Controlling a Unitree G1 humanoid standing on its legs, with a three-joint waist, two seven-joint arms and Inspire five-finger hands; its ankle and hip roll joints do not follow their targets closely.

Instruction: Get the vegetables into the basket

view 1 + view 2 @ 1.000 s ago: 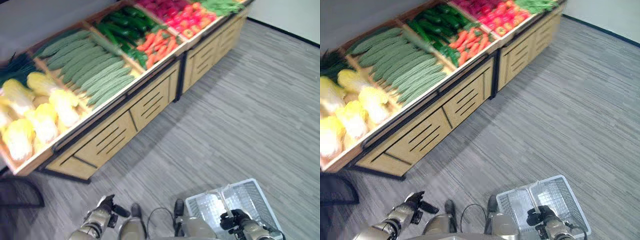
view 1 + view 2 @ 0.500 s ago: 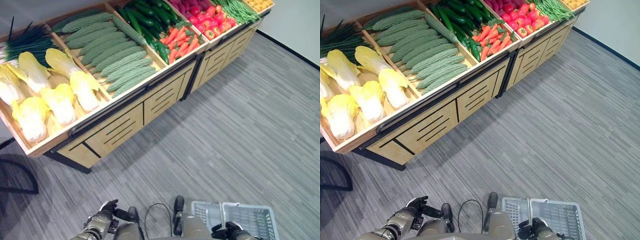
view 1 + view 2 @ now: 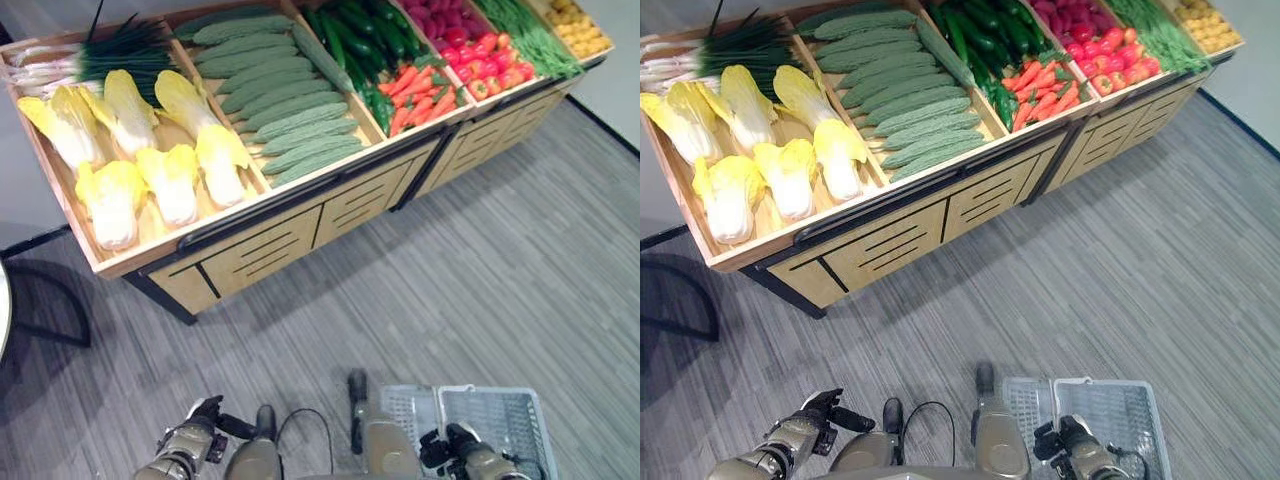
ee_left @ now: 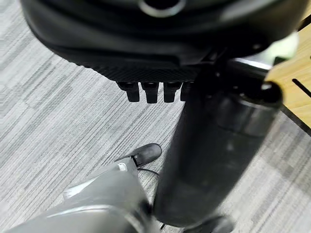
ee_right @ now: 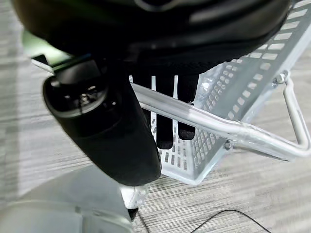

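Note:
A wooden stand [image 3: 270, 250] holds pale yellow cabbages [image 3: 170, 175], knobbly green gourds [image 3: 290, 110], dark cucumbers [image 3: 355, 25], carrots [image 3: 420, 95], red peppers [image 3: 490, 70] and green beans [image 3: 530, 35]. A light grey plastic basket [image 3: 495, 420] hangs low at my right side, well short of the stand. My right hand [image 3: 455, 447] is shut on its metal handle [image 5: 218, 127], fingers [image 5: 165, 131] behind the bar and thumb in front. Low on the other side, my left hand [image 3: 200, 420] holds nothing, its fingers [image 4: 150, 92] spread open.
Spring onions [image 3: 100, 60] lie in the stand's far left corner and small yellow produce [image 3: 575, 20] at its far right. A black metal frame [image 3: 50, 300] stands on the floor left of the stand. Grey striped floor [image 3: 480, 270] lies between me and the stand.
The camera has swung, so the stand now sits more squarely ahead. The basket stays in my right hand and both hands remain low.

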